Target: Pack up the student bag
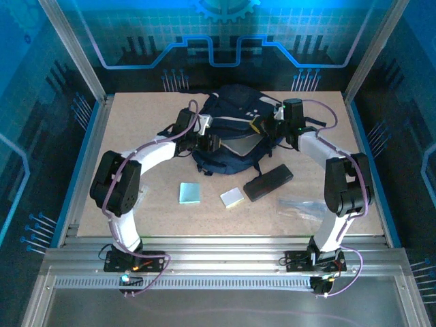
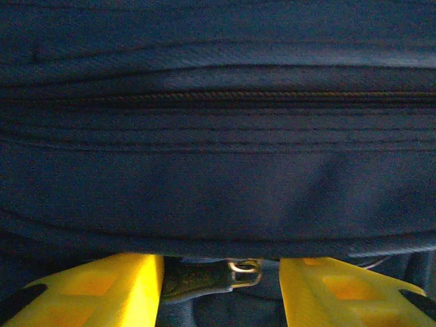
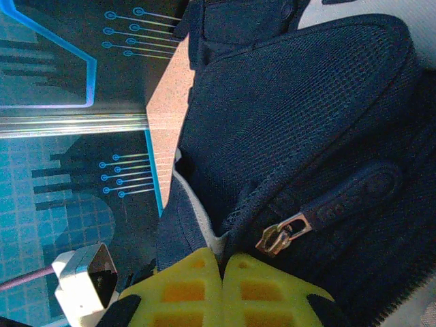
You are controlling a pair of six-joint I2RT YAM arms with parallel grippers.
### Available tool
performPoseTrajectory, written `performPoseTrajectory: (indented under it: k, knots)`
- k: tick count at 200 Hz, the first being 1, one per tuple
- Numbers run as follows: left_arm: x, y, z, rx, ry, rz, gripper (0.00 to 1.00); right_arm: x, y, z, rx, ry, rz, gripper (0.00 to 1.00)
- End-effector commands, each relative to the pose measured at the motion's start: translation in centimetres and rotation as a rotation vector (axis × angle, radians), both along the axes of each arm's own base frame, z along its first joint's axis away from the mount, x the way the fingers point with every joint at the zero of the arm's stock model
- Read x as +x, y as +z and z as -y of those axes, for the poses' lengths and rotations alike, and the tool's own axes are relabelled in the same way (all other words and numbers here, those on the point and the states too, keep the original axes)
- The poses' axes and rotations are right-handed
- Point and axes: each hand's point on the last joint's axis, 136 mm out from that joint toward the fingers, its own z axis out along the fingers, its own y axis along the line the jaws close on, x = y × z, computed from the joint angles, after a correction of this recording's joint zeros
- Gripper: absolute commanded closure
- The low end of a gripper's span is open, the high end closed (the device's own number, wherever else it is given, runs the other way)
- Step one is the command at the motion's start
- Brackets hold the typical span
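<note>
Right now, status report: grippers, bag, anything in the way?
Left gripper open, straddling zipper pull. Right gripper shut at bag edge. Black case, blue pad, pale pad lie in front, unpacked.

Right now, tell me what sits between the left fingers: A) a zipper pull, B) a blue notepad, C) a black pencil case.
A: the zipper pull of the bag lies in the gap between the yellow left fingers.
</note>
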Motion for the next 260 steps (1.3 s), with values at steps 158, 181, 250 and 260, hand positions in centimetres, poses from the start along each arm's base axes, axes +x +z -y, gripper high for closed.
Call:
performPoseTrajectory:
  k: [158, 181, 250, 260]
  knots:
    - [1.1, -5.1, -2.8, 0.275, 0.003, -0.054, 0.84, 2.1, 2.8, 0.6, -0.001, -0.009, 0.133, 1.0]
    - [1.6, -4.3, -3.3, 0.276, 0.017, -0.04, 1.0, 2.1, 2.8, 0.7, 0.001, -0.009, 0.132, 1.0]
    - [2.0, -3.6, -10.9, 0.431, 0.12, -0.039, 1.0, 1.9, 2.9, 2.6, -0.018, -0.033, 0.136, 1.0]
    - [2.4, -4.0, -12.7, 0.412, 0.156, -0.076, 1.0, 1.8, 3.0, 3.0, -0.024, -0.039, 0.139, 1.0]
